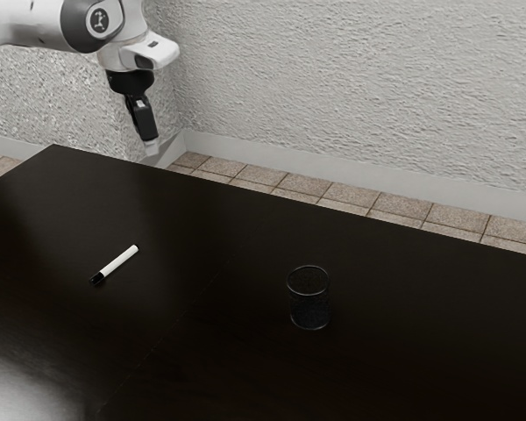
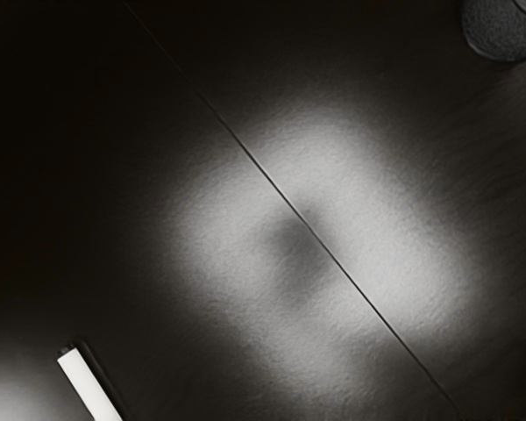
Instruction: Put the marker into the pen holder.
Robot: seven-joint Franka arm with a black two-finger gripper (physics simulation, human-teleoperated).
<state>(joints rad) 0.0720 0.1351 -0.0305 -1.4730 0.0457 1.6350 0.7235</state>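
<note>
High above the table's far edge, at the exterior view's upper left, hangs my gripper point(image 1: 151, 147), apart from both marker and holder. The white marker point(image 1: 120, 260) with a black end lies flat on the dark table, at the exterior view's left. A dark mesh pen holder point(image 1: 309, 303) stands upright nearer the middle. In the wrist view, part of the marker point(image 2: 91, 386) and part of the pen holder point(image 2: 501, 31) are visible, far apart from each other.
The dark table point(image 1: 219, 351) has a thin seam across its top and a bright reflection in the wrist view. Behind it are a tiled floor point(image 1: 333, 193) and a rough white wall point(image 1: 359, 79).
</note>
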